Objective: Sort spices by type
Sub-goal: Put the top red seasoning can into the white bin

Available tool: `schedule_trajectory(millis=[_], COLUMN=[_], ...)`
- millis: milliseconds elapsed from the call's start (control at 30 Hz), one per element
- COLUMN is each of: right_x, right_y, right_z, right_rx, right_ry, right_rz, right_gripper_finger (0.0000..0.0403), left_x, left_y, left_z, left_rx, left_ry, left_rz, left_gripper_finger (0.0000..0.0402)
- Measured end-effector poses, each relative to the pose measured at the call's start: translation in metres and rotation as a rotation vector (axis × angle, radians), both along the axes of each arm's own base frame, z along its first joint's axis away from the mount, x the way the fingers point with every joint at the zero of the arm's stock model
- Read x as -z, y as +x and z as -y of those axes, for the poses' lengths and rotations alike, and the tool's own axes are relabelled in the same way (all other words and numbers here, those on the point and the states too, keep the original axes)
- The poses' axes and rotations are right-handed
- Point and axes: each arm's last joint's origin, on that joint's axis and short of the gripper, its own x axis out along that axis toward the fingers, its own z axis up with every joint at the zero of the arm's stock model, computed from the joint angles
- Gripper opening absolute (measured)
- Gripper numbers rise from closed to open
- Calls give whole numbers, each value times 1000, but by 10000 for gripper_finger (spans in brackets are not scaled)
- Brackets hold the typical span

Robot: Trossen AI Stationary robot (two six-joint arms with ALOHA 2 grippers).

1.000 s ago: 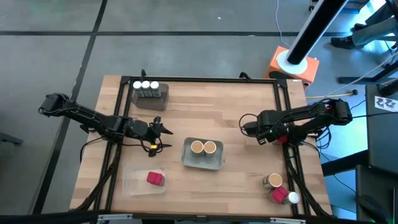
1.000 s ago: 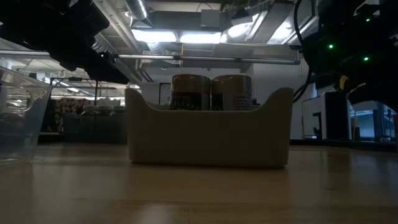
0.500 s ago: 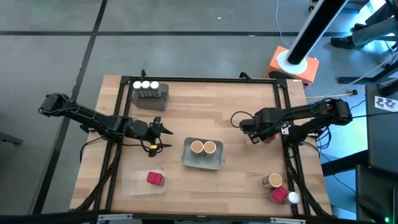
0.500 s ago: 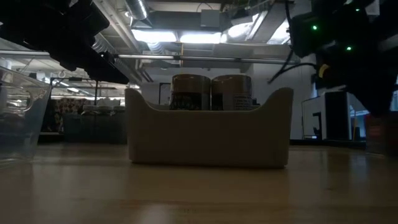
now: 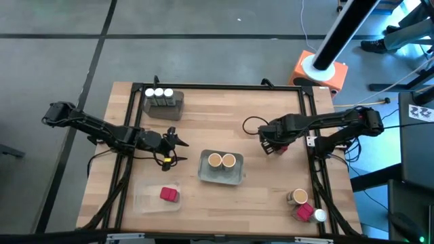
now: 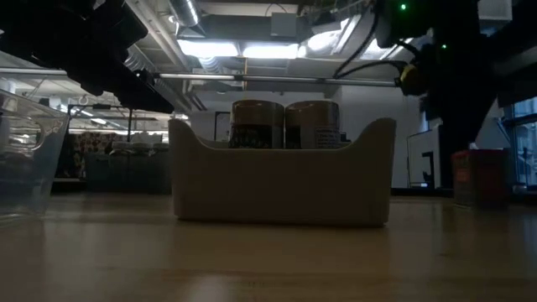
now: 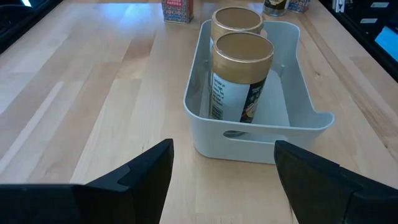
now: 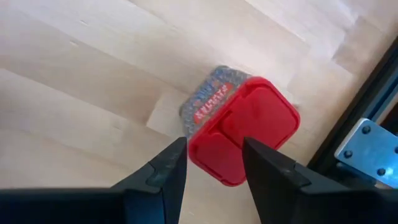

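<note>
My right gripper (image 5: pixel 272 145) is right of the table's centre, shut on a small red-lidded spice box (image 8: pixel 239 127), which also shows in the low view (image 6: pixel 480 174). My left gripper (image 5: pixel 175 148) waits open on the left, pointing at a grey tray (image 7: pixel 298 93) that holds two tan-lidded jars (image 5: pixel 222 160). Three white-capped jars (image 5: pixel 159 93) stand in a grey tray (image 5: pixel 173 108) at the far left. A red box (image 5: pixel 169 195) lies in a clear tray (image 5: pixel 146 200) at the near left. A tan-lidded jar (image 5: pixel 299 197), a red box (image 5: pixel 303 212) and a white-capped jar (image 5: pixel 319 216) stand at the near right. My right gripper pinches the red box at its top, with the two fingers (image 8: pixel 166 167) on opposite sides of the red lid (image 8: pixel 214 146). The fingers come from above, pointing down. The box hangs slightly tilted below them. I cannot tell whether its bottom is clear of the wood.
A black frame rail (image 5: pixel 313 122) runs along the table's right side, close behind the right arm. Bare wood (image 5: pixel 224 115) lies between the far tray and the centre tray. An orange-based pole (image 5: pixel 319 68) stands beyond the far right corner.
My right gripper has carried the red box from beside the right rail toward the table's centre, rising a little and tipping until it points down. In the low view the box has come in from the right. The jaw gap is unchanged.
</note>
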Motion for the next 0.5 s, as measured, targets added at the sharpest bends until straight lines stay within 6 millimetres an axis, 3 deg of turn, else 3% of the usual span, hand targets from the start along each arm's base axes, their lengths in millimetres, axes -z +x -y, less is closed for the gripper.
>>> schedule_trajectory(millis=[233, 400, 500], right_x=[-5, -6, -7], right_y=[3, 7, 7], right_z=[1, 7, 11], right_rx=[-30, -86, -47], right_ry=[-30, -225, -249], right_rz=[24, 49, 57], right_gripper_finger=[154, 154, 154], left_x=[0, 0, -1], left_y=[0, 0, 0], left_z=[0, 0, 1], left_rx=[-1, 1, 1], left_ry=[-1, -2, -4], left_rz=[0, 0, 7], left_gripper_finger=[263, 263, 263])
